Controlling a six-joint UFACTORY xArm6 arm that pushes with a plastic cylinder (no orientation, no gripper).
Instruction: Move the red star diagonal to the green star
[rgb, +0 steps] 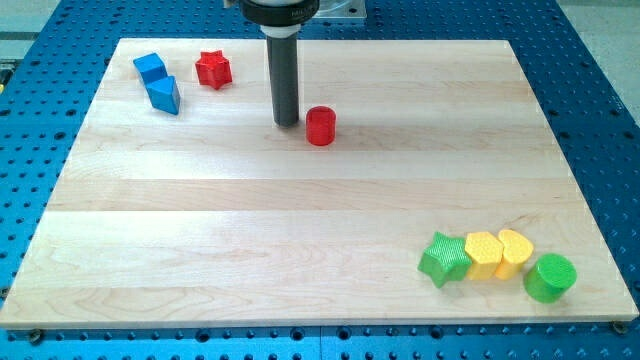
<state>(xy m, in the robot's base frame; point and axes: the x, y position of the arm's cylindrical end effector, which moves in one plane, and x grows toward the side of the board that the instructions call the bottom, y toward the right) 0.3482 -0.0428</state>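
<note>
The red star (213, 69) lies near the view's top left of the wooden board. The green star (445, 259) lies at the view's bottom right, at the left end of a row of blocks. My tip (287, 123) rests on the board in the upper middle, to the right of and below the red star, and just left of a red cylinder (320, 126). The tip is far from the green star.
Two blue blocks, a cube (150, 68) and a wedge-like one (164, 94), lie left of the red star. Two yellow blocks (484, 254) (514, 250) and a green cylinder (550, 277) sit right of the green star. The board (300, 250) lies on a blue perforated table.
</note>
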